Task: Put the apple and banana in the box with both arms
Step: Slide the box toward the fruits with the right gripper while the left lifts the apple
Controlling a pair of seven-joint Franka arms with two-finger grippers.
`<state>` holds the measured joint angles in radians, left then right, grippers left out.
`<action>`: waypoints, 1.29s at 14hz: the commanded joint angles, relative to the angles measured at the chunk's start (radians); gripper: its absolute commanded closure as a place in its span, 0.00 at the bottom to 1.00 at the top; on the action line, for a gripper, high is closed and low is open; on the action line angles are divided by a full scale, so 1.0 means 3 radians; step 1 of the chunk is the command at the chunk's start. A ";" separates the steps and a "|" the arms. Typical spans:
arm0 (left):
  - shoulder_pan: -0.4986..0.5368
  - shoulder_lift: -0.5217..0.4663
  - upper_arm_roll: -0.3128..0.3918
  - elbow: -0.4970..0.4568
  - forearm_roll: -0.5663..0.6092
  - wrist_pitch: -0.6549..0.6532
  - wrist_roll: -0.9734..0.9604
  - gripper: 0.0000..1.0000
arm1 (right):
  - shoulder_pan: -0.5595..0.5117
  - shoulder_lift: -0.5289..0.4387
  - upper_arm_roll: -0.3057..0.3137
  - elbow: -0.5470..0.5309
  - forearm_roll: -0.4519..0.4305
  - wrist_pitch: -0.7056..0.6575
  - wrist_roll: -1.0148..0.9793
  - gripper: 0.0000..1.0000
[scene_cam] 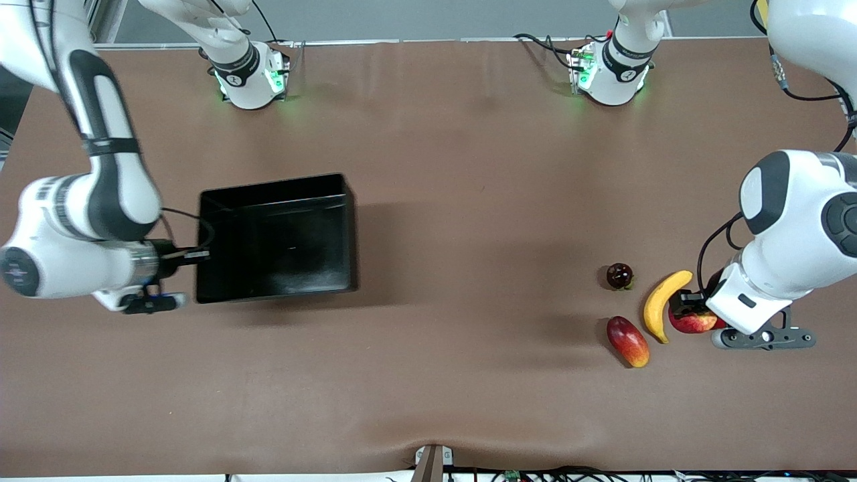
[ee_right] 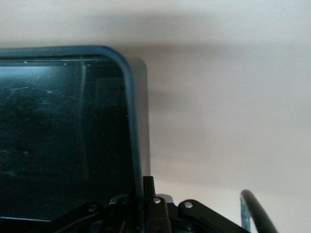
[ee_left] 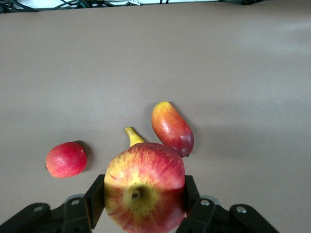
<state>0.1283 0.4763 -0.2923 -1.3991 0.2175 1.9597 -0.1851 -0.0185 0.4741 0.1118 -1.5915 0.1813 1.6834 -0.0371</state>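
The apple point(scene_cam: 696, 323) is red with yellow streaks and sits in my left gripper point(scene_cam: 688, 309), which is shut on it, high over the table beside the banana point(scene_cam: 661, 304). In the left wrist view the apple point(ee_left: 146, 167) fills the gap between the fingers point(ee_left: 95, 195), and only the banana's tip point(ee_left: 133, 136) shows past it. The black box point(scene_cam: 340, 231) stands toward the right arm's end of the table. My right gripper point(scene_cam: 199, 255) is shut on the box's wall point(ee_right: 132, 121), one finger point(ee_right: 149, 187) outside it.
A red-and-yellow mango point(scene_cam: 628, 341) lies nearer the front camera than the banana; it also shows in the left wrist view point(ee_left: 172, 128). A dark red round fruit point(scene_cam: 619, 275) sits beside the banana, out of sight in the left wrist view point(ee_left: 66, 159).
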 commanded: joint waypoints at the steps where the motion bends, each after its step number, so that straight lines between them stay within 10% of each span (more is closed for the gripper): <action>1: 0.0022 -0.0161 -0.0013 -0.0076 0.0027 -0.0049 -0.0043 1.00 | 0.0448 -0.0041 -0.0010 0.0033 0.0122 -0.0013 0.0429 1.00; 18: 0.0027 -0.0238 -0.0064 -0.0092 0.0027 -0.0197 -0.0027 1.00 | 0.1887 0.0644 -0.0015 0.0064 0.0127 0.1726 0.2353 1.00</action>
<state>0.1312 0.4400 -0.3012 -1.4034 0.2175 1.9174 -0.1851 0.5365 0.6661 0.1149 -1.5922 0.1970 2.2004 0.6582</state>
